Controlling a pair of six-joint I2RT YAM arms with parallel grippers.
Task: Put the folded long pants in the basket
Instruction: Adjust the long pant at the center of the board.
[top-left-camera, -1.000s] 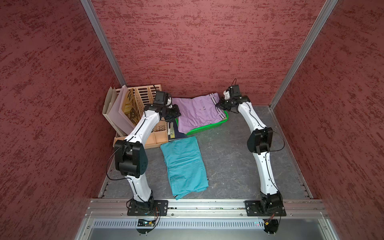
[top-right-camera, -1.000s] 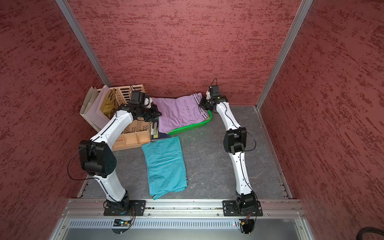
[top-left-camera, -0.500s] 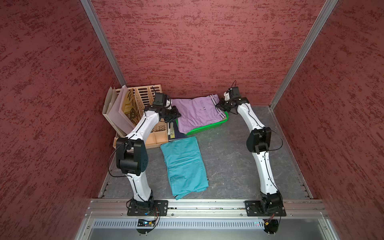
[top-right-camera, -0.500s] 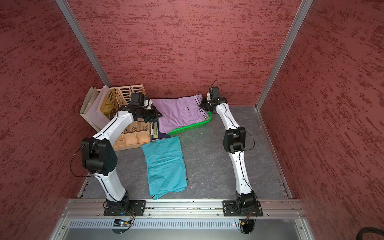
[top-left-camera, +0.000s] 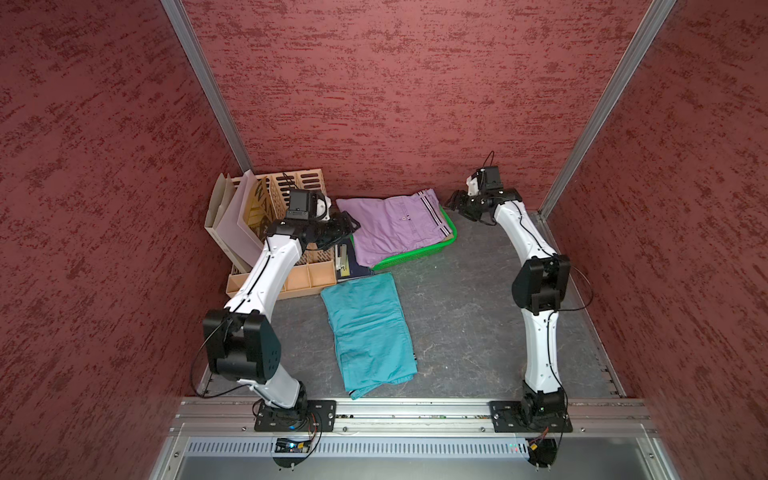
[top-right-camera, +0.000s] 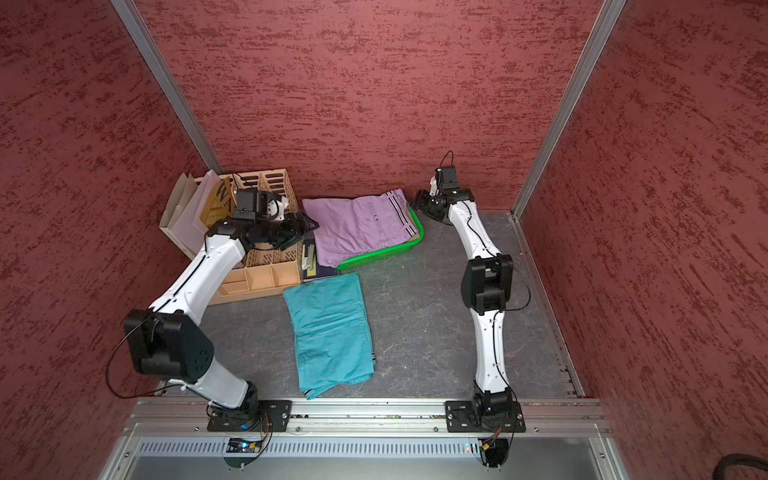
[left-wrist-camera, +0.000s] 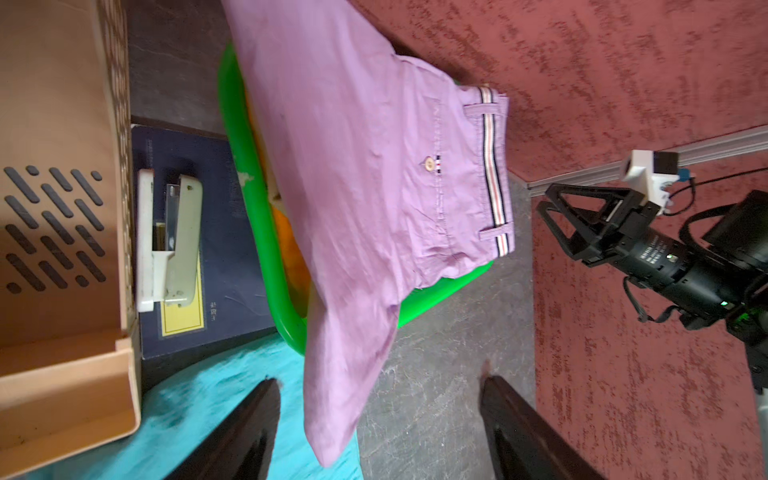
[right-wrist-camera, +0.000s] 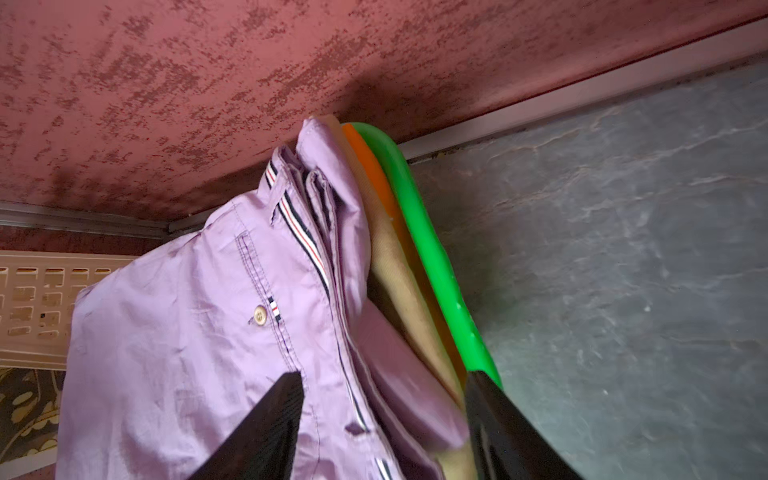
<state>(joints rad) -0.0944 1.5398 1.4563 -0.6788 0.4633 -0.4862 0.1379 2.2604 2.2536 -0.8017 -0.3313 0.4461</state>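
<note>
The left gripper (left-wrist-camera: 378, 415) stood with its two dark jaws spread apart and nothing clamped between them; the loose lower corner of the lilac pants (left-wrist-camera: 374, 199) hung in the gap just ahead of the fingertips, without either jaw pressing it. Beyond the jaws the lilac pants lay spread over the green basket (left-wrist-camera: 237, 137), their striped waistband on the far side toward the right gripper (top-left-camera: 457, 203). That gripper too was parted — in its wrist view the fingers (right-wrist-camera: 266, 424) straddled the waistband end of the lilac pants (right-wrist-camera: 187, 332), one finger over the cloth and the other over the basket's rim (right-wrist-camera: 424, 257), gripping nothing.

Beneath the lilac pair, at the basket's edge closest to the right gripper, a khaki layer (right-wrist-camera: 399, 291) and an orange layer (right-wrist-camera: 370, 166) showed stacked inside. The teal pants (top-left-camera: 368, 332) lay flat on the grey floor (top-left-camera: 457, 311), outside the basket and on the near side of the left gripper, back toward the arm bases — still to be put in. Just beside the left gripper stood a beige slotted organiser (top-left-camera: 291, 274), with a stapler (left-wrist-camera: 166, 241) resting on a dark blue book (left-wrist-camera: 224, 232) between organiser and basket.
</note>
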